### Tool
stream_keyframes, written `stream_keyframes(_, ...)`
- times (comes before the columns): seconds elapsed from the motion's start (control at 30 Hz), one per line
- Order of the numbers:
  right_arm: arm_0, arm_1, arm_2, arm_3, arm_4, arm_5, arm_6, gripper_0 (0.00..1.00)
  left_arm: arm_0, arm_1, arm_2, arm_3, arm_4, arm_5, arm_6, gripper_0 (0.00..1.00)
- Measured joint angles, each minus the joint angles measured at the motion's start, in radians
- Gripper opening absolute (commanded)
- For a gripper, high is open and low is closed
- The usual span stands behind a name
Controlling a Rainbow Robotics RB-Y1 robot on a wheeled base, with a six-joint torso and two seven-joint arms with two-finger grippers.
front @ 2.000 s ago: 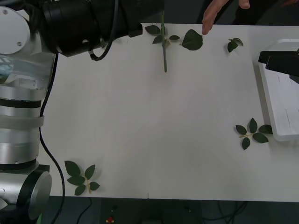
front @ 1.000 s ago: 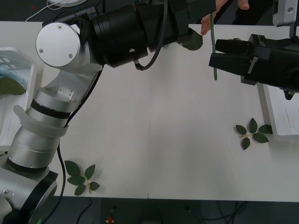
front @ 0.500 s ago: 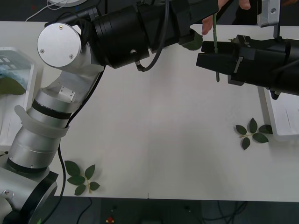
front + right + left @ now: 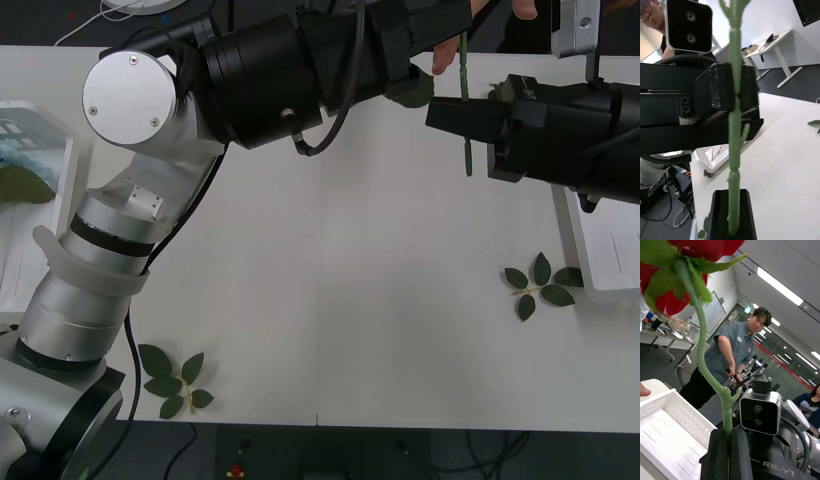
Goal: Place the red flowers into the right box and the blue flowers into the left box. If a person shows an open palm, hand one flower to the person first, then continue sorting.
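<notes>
A red flower's bloom (image 4: 666, 302) tops a thin green stem (image 4: 466, 100) that hangs upright over the table's far right. My left gripper (image 4: 458, 35) is shut on the stem high up, with the stem pinched between its black fingers (image 4: 718, 453). Just below it, my right gripper (image 4: 462, 118) reaches in from the right and is shut on the same stem (image 4: 733, 150); its black fingers (image 4: 720, 217) flank the stem. The left box (image 4: 40, 250) at the left edge holds a blue flower (image 4: 25, 160). The right box (image 4: 600, 270) lies partly under my right arm.
Loose green leaf sprigs lie at the front left (image 4: 175, 380), beside the right box (image 4: 540, 282), and a single leaf (image 4: 412, 95) lies under the left arm. The left arm's bulk spans the table's far side.
The left arm carried the flower from the far middle to the right. The right gripper came in from the right and shut on the stem below the left gripper.
</notes>
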Motion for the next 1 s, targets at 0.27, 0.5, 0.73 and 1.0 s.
stream_keyframes(0.27,0.000,0.000,0.000,0.004,0.000,-0.003,0.000,0.00,0.000,0.000,-0.001,0.000,0.004,0.000,-0.002,0.00)
stream_keyframes(0.5,0.000,0.000,0.000,0.004,-0.002,-0.003,0.000,0.00,0.000,0.001,-0.002,0.000,0.007,0.000,-0.017,0.31)
stream_keyframes(0.73,0.000,0.000,0.000,0.004,-0.005,-0.003,0.000,0.00,0.000,0.001,-0.002,0.000,0.007,0.000,-0.017,1.00)
stream_keyframes(1.0,0.000,0.000,0.000,0.004,-0.006,-0.003,0.000,0.00,0.000,0.002,-0.002,0.000,0.007,0.000,-0.017,1.00)
